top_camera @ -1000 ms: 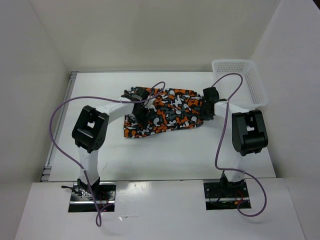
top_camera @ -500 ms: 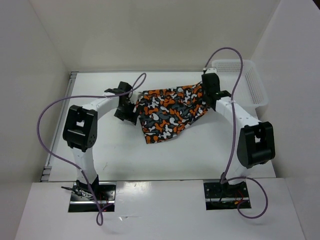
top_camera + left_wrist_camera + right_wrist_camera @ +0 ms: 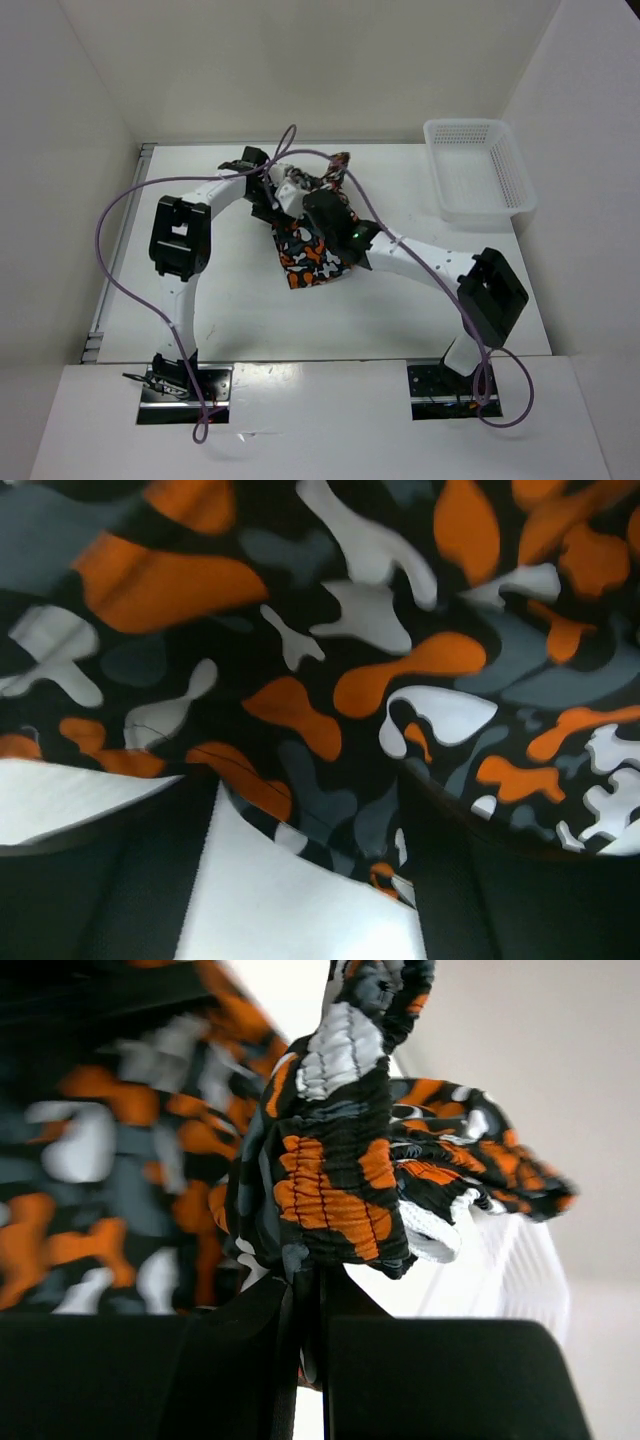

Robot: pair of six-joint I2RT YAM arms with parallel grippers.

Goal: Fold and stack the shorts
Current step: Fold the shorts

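R tool (image 3: 308, 1290) clamps shorts (image 3: 330, 1190) waistband; L tool (image 3: 305, 810) spread wide.

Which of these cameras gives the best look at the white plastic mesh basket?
The top view: the white plastic mesh basket shows whole and unobstructed. The right wrist view catches only a blurred white patch, likely its mesh, behind the orange camouflage cloth shorts. The left wrist view shows none.

Shorts (image 3: 310, 255) — no longer spread, now bunched
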